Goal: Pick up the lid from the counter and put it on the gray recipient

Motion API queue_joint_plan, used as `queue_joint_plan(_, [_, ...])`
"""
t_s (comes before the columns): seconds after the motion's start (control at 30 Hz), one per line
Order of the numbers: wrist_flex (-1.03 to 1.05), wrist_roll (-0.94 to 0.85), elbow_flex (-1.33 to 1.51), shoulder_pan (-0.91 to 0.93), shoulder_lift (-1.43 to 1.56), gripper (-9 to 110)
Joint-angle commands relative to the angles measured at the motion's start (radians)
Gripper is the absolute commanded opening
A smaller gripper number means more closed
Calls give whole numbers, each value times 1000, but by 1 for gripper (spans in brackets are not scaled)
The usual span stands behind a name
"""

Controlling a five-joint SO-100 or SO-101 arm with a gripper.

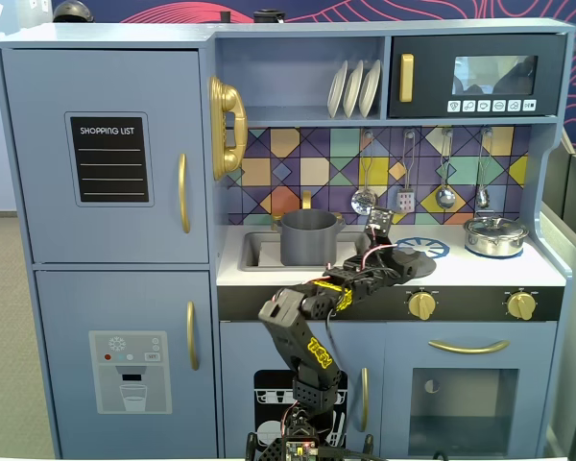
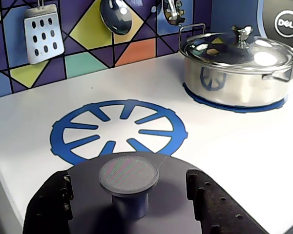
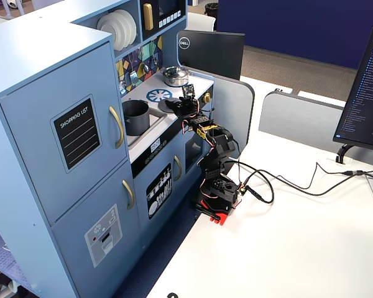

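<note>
Wrist view: matte dark-gray lid with round knob, gripper fingers spread wide

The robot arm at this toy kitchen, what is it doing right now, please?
The arm reaches over the counter, and its gripper is open with one finger on each side of the knob of the dark gray lid. The lid lies flat on the counter, not lifted. The gray pot stands uncovered in the sink. The silver pot sits on its burner with its own lid on.
</note>
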Motion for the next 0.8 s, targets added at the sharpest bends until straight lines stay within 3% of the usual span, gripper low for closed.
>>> queue_joint_plan(0.0, [-37, 8, -107, -9, -46, 21])
queue_joint_plan(0.53, [-66, 17, -239, -23, -247, 17])
queue_joint_plan(0.77, [-51, -12, -221, -48, -252, 0])
